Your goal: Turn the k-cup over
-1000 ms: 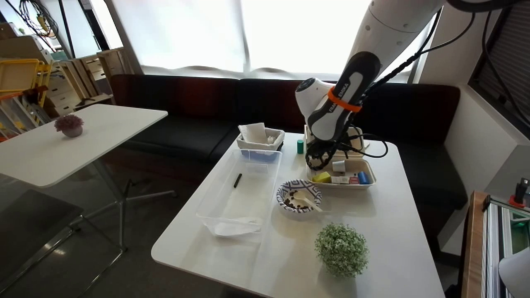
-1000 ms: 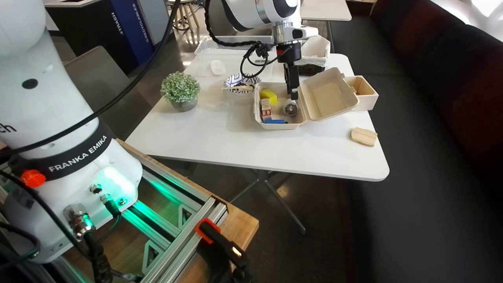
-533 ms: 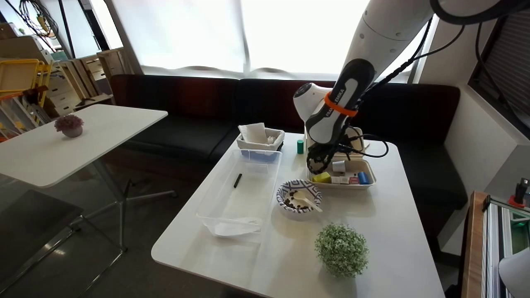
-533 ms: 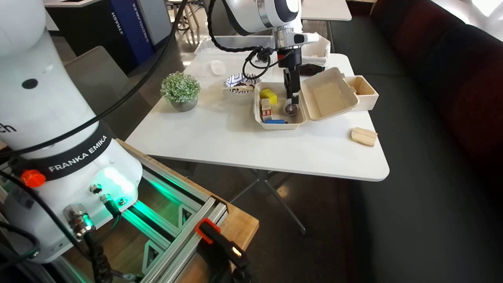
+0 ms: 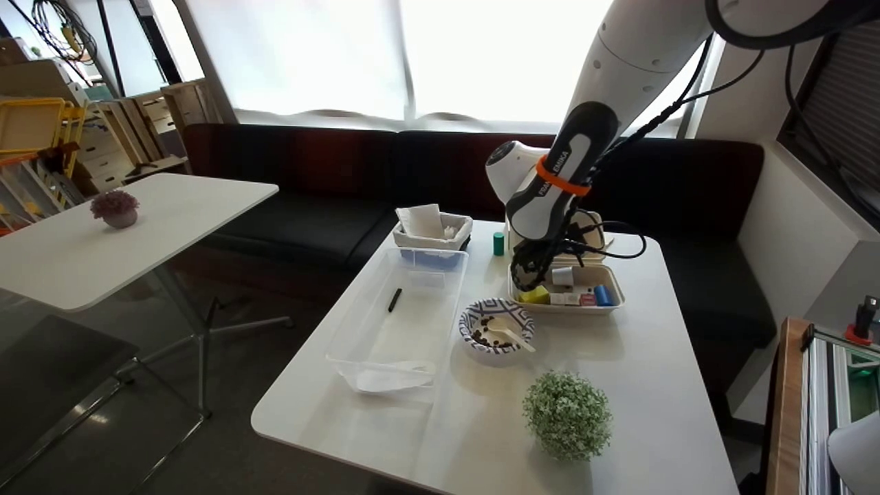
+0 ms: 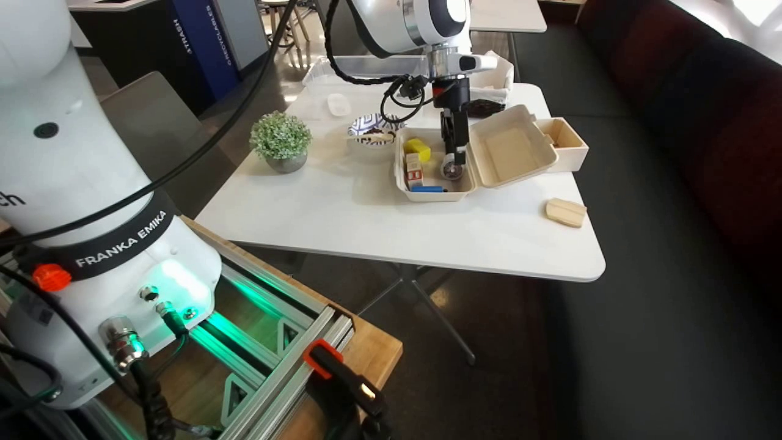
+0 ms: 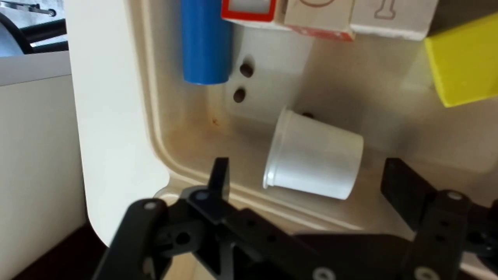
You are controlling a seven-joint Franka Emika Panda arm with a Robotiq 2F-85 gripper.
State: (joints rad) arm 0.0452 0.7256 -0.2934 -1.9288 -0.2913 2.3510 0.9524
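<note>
The white k-cup lies on its side in the beige tray. In the wrist view its rimmed end points left and its narrow base right. It also shows in both exterior views, with a dark round end visible in one. My gripper is open, its fingers standing apart on either side of the k-cup, with a gap at each end. It also shows in both exterior views, pointing down over the tray. Whether the fingertips are level with the k-cup is unclear.
The tray also holds a blue cylinder, letter blocks, a yellow block and dark beans. Its open lid lies beside it. A patterned bowl, a clear bin and a plant stand nearby.
My gripper has moved down towards the k-cup in the tray, most of it in the first half second. The k-cup and the other objects have not moved.
</note>
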